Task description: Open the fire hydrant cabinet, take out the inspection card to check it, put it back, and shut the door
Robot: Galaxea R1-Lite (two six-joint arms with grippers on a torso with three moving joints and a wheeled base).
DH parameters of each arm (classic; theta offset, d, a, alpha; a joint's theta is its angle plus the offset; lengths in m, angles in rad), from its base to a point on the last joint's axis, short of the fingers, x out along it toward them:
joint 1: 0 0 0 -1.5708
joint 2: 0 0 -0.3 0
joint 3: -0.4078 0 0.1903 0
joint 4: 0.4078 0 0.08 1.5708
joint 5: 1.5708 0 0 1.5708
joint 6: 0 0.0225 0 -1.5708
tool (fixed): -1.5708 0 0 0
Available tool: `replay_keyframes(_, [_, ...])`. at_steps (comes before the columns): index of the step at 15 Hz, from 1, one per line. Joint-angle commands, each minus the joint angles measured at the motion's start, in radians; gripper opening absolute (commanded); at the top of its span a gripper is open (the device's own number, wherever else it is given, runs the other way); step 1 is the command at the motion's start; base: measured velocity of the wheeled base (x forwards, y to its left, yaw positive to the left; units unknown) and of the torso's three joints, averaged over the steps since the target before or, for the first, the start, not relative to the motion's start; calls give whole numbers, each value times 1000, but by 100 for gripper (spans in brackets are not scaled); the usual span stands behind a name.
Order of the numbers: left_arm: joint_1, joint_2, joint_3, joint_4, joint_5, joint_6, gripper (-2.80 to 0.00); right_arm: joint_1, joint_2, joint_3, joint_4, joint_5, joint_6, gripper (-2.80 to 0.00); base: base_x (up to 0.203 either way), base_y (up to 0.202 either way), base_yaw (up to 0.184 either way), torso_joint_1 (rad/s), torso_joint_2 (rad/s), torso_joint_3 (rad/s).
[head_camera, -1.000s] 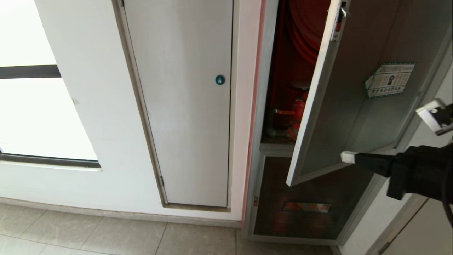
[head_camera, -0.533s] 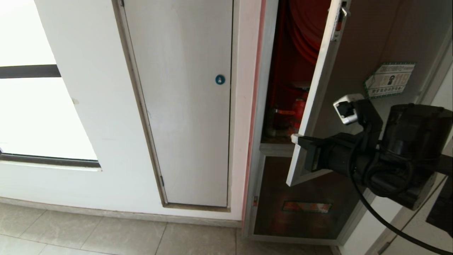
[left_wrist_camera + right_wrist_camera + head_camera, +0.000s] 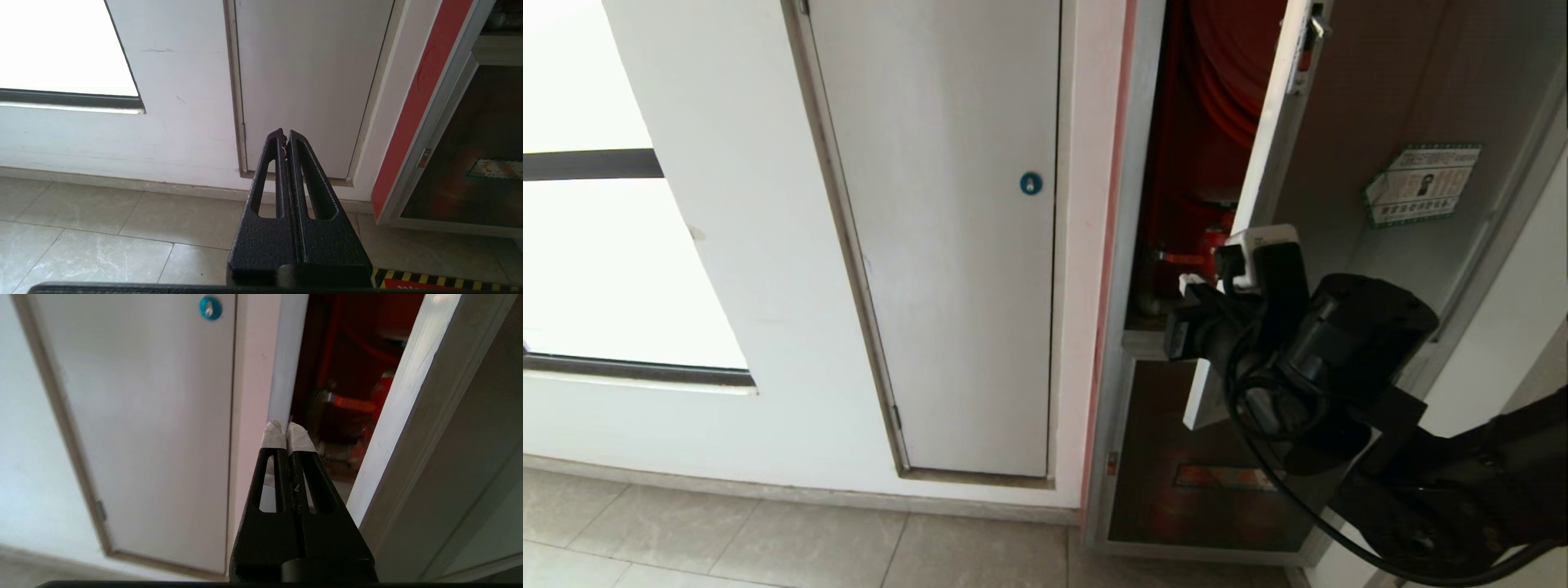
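Note:
The fire hydrant cabinet [image 3: 1112, 327] stands ajar, showing its red inside, the hose reel [image 3: 1225, 65] and the red valve [image 3: 1213, 245]. Its door [image 3: 1347, 269], tinted glass in an aluminium frame with a green-and-white sticker [image 3: 1421, 184], is swung partly outward. My right gripper [image 3: 1188, 284] is shut and empty. Its white-taped tips [image 3: 287, 435] sit in the gap between the cabinet's frame [image 3: 286, 355] and the door's free edge [image 3: 408, 416], pointing at the valve [image 3: 382, 396]. The left gripper [image 3: 285, 136] is shut and parked low over the floor. The inspection card is hidden.
A plain white panel door with a round blue lock [image 3: 1031, 184] is left of the cabinet, and a bright window [image 3: 605, 245] lies further left. Below the open door is a smaller dark panel with an orange label [image 3: 1229, 478]. The floor [image 3: 768, 539] is tiled.
My right arm has swung left from in front of the door's glass, past the door's free edge, into the gap at the cabinet opening. The gripper stayed shut and the door has not moved.

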Motion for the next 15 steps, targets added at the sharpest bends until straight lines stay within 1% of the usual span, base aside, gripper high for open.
replay_keyframes(1, [0, 1, 6, 0, 0, 0, -280, 1, 114, -44, -128, -56, -49, -280, 0, 0, 0, 0, 0, 0])
replay_keyframes(2, [0, 1, 6, 0, 0, 0, -280, 1, 134, -69, -164, -80, -69, -280, 0, 0, 0, 0, 0, 0])
replay_keyframes(4, [0, 1, 6, 0, 0, 0, -280, 1, 155, -117, -167, -116, -75, -280, 0, 0, 0, 0, 0, 0])
replay_keyframes(6, [0, 1, 6, 0, 0, 0, -280, 0, 174, -177, -163, -169, -77, -280, 0, 0, 0, 0, 0, 0])
replay_keyframes(9, [0, 1, 6, 0, 0, 0, -280, 0, 186, -189, -166, -173, -76, -280, 0, 0, 0, 0, 0, 0])
replay_keyframes(12, [0, 1, 6, 0, 0, 0, -280, 0, 190, -224, -168, -205, -76, -280, 0, 0, 0, 0, 0, 0])
replay_keyframes(15, [0, 1, 6, 0, 0, 0, -280, 0, 197, -231, -167, -211, -76, -280, 0, 0, 0, 0, 0, 0])
